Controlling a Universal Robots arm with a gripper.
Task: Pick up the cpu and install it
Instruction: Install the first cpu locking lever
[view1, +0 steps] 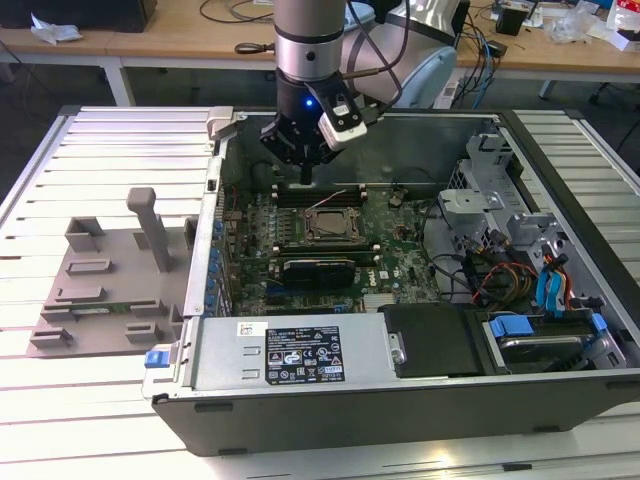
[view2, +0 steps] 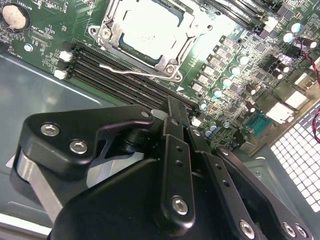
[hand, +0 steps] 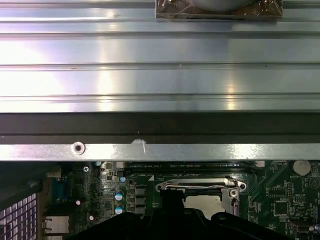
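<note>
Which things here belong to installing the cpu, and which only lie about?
Job:
silvery square cpu, seated in the metal-framed socket
black gripper, above the green motherboard

Lying about:
long grey labelled box
grey plastic fixture
blue cables

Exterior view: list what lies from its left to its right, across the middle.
Grey fixture block → blue slot clips along the case wall → cpu in its socket → silver drive cage → blue cables.
</note>
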